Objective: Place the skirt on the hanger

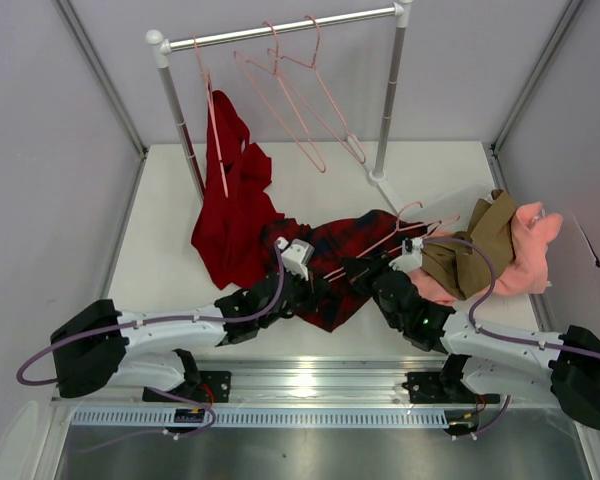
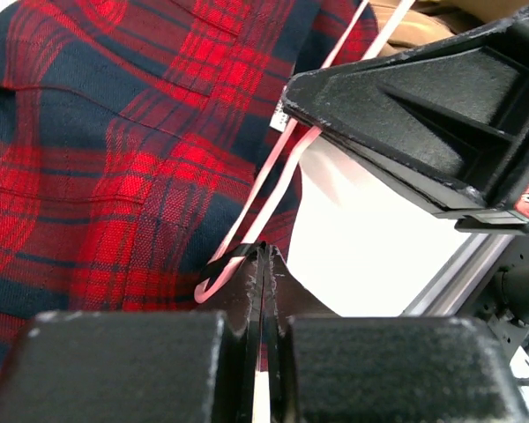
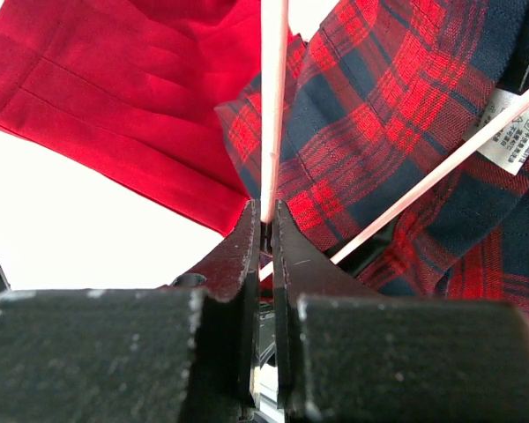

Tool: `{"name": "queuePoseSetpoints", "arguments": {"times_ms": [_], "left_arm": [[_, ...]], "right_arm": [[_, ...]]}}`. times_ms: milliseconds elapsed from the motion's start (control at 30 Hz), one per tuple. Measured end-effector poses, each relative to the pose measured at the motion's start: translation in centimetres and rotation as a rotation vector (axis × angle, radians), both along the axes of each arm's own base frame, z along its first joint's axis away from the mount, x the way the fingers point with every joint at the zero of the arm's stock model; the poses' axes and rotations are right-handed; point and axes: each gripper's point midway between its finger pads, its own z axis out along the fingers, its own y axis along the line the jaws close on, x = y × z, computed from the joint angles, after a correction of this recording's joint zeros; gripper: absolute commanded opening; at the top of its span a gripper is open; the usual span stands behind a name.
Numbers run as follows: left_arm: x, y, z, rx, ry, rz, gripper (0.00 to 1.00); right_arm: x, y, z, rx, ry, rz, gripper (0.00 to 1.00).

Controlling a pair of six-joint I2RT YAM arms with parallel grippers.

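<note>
The red and navy plaid skirt (image 1: 342, 262) lies crumpled on the white table, mid-front; it fills the left wrist view (image 2: 115, 159) and shows in the right wrist view (image 3: 397, 115). The pale-pink hanger (image 1: 395, 238) lies across it, hook towards the back right. My left gripper (image 1: 318, 289) is shut on a thin black strap looped around the hanger's rounded near corner (image 2: 213, 275). My right gripper (image 1: 366, 272) is shut on a hanger rod (image 3: 272, 106) just beside it; a second rod (image 3: 441, 166) runs diagonally past a white label (image 3: 514, 130).
A plain red garment (image 1: 230, 205) hangs from the clothes rail (image 1: 280, 32) and spills onto the table at the left. Several pink hangers (image 1: 300, 105) hang on the rail. Tan and pink clothes (image 1: 500, 250) lie in a pile at the right.
</note>
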Motion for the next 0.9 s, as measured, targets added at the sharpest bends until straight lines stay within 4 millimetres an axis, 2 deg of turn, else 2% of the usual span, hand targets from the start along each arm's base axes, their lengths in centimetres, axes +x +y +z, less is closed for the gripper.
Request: {"name": "queuePoseSetpoints", "arguments": {"times_ms": [233,533,733,900], "left_arm": [[0.5,-0.7,2.3,0.011,-0.068,-0.032,0.00],[0.9,-1.2,3.9,0.036,-0.119,-0.048,0.00],[0.8,-1.9,3.6,0.045,-0.114,-0.074,0.00],[0.9,-2.5,4.2,0.055,-0.133,-0.099,0.00]], "right_arm": [[-0.1,0.1,0.2,0.029,0.004,0.004,0.00],[-0.2,-0.4,1.6,0.083,-0.015,-0.012,0.00],[-0.4,-0.9,2.2,0.130,-0.020,-0.029,0.00],[-0.4,-1.1,2.8,0.151,-0.028,-0.036,0.00]]}}
